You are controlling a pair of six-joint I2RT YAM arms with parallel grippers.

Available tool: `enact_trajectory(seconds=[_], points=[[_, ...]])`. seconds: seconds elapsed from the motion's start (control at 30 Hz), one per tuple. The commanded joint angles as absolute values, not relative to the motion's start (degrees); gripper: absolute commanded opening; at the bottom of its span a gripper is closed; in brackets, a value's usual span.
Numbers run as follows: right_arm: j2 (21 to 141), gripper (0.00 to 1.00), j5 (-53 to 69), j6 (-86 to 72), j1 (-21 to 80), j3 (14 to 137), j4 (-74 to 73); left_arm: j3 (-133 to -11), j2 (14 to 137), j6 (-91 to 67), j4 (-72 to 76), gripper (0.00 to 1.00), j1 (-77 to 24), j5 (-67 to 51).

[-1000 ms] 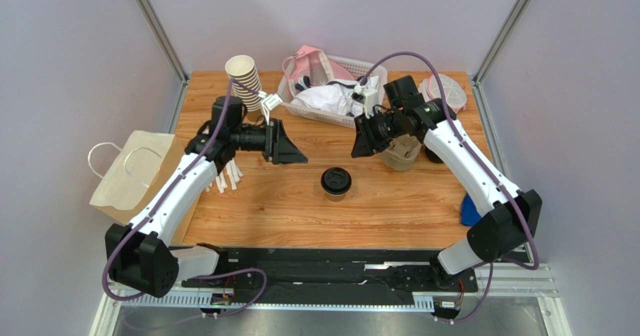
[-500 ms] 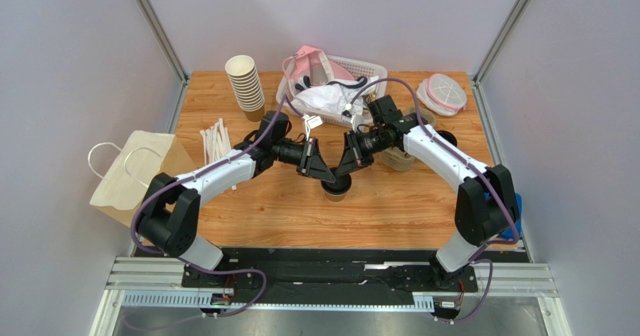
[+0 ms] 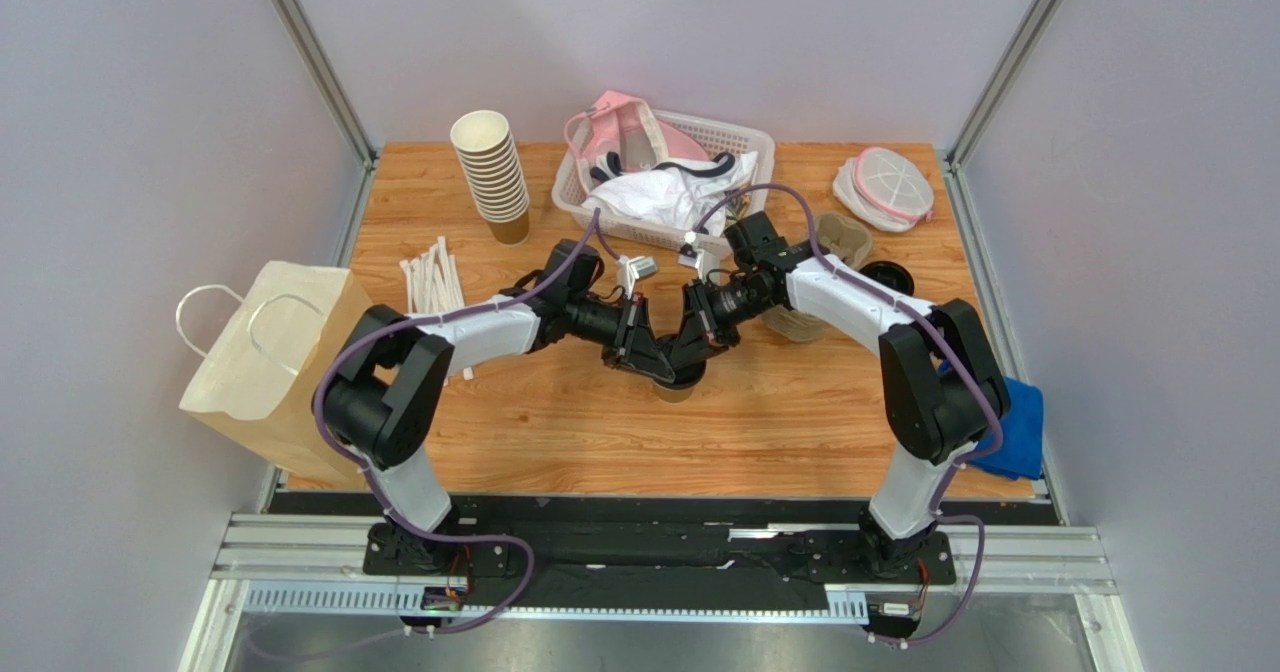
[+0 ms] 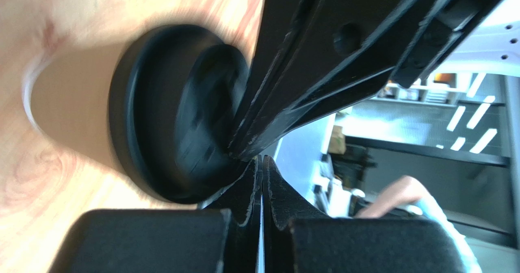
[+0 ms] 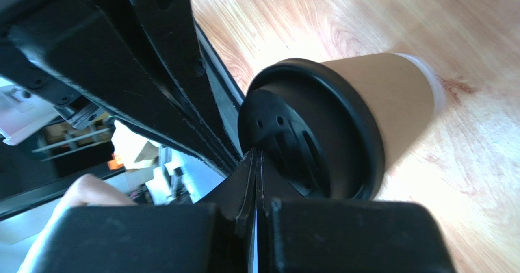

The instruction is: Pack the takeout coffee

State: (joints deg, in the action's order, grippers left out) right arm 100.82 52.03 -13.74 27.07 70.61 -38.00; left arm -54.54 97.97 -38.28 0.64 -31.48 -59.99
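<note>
- Grey booth walls [image 3: 150,132] close in on your wooden table [image 3: 526,417] in the top view. Your left gripper [image 3: 646,354] and right gripper [image 3: 688,351] meet nose to nose directly over the takeout coffee [image 3: 675,389], which shows only as a sliver beneath their tips. A paper bag [image 3: 271,350] lies well out past the left gripper's arm.
- From the left wrist, your left gripper [image 4: 262,165] has its fingers pressed flat together with nothing between them. The tips sit at the rim of the coffee's black lid [image 4: 177,114], and the right gripper [image 4: 342,60] slants in from the opposite side.
- From the right wrist, your right gripper [image 5: 256,158] is likewise pressed together on nothing, its tips at the lid's edge. The brown cup stands just ahead of them, with the left gripper [image 5: 152,72] alongside. You cannot tell whether either tip touches the lid.
</note>
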Motion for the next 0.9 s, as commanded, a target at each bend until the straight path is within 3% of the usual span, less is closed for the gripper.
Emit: enact_trajectory(seconds=[0.0, 0.33, 0.5, 0.87], points=[[103.0, 0.00, 55.7, -14.4, 26.6, 68.1, -34.7, -55.4, 101.4, -36.5, -2.2, 0.00, -31.3, -56.9], [107.9, 0.00, 60.7, -14.5, 25.0, 65.0, -31.9, -53.4, 104.6, -38.3, 2.3, 0.00, -29.3, -59.8], [107.8, 0.00, 63.9, -14.4, 24.8, 66.4, -32.2, -49.4, 98.5, -41.7, 10.5, 0.00, -30.1, -64.6], [97.7, 0.00, 69.2, -14.7, 25.0, 73.9, -36.9, -50.1, 87.5, -40.3, 8.1, 0.00, -30.7, -64.3]])
